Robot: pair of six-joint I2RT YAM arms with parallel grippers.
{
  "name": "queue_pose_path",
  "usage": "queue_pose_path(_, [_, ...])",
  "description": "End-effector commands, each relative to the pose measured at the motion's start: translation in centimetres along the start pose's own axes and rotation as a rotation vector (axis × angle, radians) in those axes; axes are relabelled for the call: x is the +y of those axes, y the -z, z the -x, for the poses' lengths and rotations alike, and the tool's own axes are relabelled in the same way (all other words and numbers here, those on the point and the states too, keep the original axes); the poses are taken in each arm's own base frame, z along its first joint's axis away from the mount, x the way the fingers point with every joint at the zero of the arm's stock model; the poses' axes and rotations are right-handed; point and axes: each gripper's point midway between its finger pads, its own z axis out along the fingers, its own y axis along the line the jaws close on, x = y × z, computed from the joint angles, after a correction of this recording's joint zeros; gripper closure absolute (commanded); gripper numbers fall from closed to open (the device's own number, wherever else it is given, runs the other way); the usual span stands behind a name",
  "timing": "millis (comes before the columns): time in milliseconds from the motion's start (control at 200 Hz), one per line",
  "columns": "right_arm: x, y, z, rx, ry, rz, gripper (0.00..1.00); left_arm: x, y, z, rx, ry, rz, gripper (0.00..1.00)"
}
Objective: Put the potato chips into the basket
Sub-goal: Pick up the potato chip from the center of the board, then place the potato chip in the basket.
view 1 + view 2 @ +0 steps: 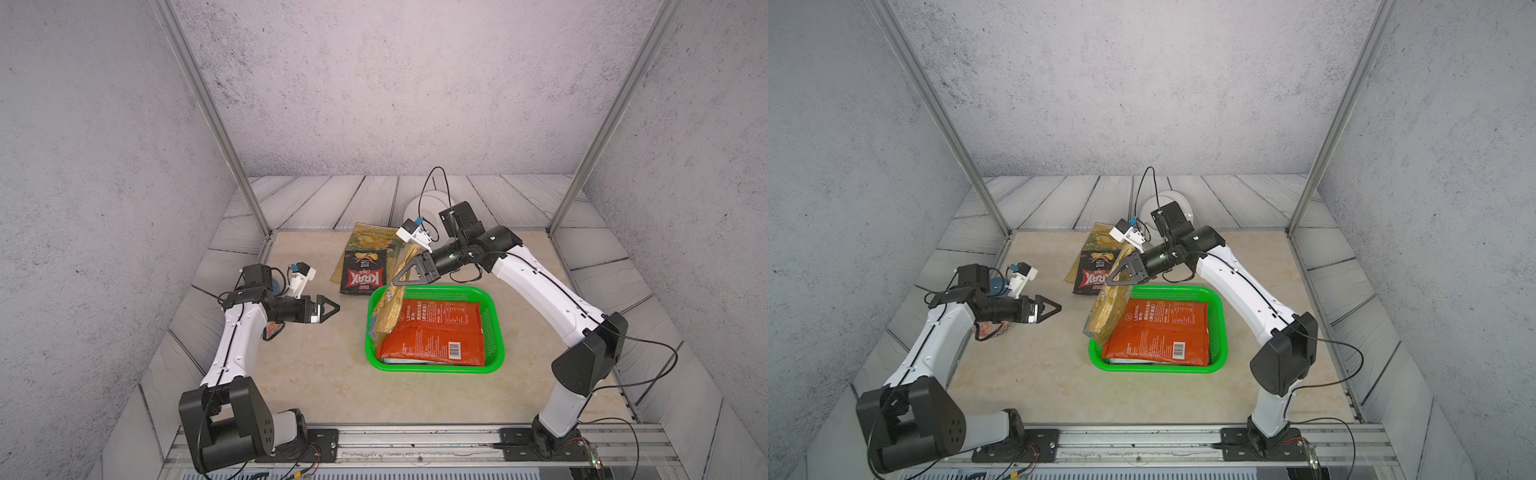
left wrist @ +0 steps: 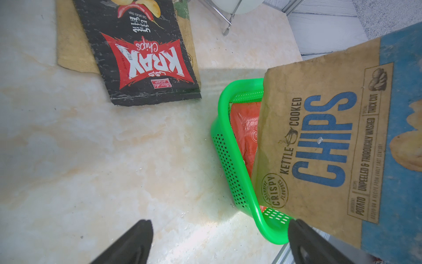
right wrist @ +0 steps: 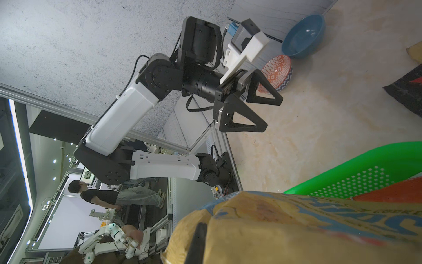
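The right tool is clamped narrow on the upper end of the tan CHIPS bag, which hangs tilted, its lower end still in the air above the basket's rim on the left arm's side. The bag hangs above the orange bag lying flat in the basket; a pale edge shows beneath that one, perhaps another bag, though the view is too poor to say. Behind the basket, on the table, the black Krax bag lies partly over a tan-and-green bag. The left tool stands wide and empty above the table, well apart from the basket, with a blue bowl and a patterned bowl beside it.
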Motion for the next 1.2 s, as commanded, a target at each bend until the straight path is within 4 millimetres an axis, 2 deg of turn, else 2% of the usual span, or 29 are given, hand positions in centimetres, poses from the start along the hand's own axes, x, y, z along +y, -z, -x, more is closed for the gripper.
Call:
queue_pose_path(0, [2.5,0.0,-0.6,0.017,0.075,0.074,1.00,0.5,-0.2,-0.5,0.013,0.025,0.002,0.01])
queue_pose_path(305, [2.1,-1.2,-2.2,0.063,0.070,0.086,1.00,0.6,-0.2,-0.5,0.013,0.029,0.010,0.01])
queue_pose_path(596, [-0.7,-0.8,-3.8,0.084,0.053,-0.090,0.99,0.7,-0.2,-0.5,0.014,0.031,0.016,0.01])
queue_pose_path(766, [-3.0,0.8,-4.8,0.082,0.022,-0.269,0.98,0.7,-0.2,-0.5,0.012,0.029,0.018,0.01])
queue_pose_path(1116, [-9.1,6.1,-8.3,0.121,-0.088,-0.697,0.98,0.6,-0.2,-0.4,0.010,0.031,0.015,0.01])
queue_pose_path(1196, [-10.2,7.5,-9.1,0.121,-0.104,-0.794,0.93,0.6,-0.2,-0.4,0.011,0.033,0.014,0.01])
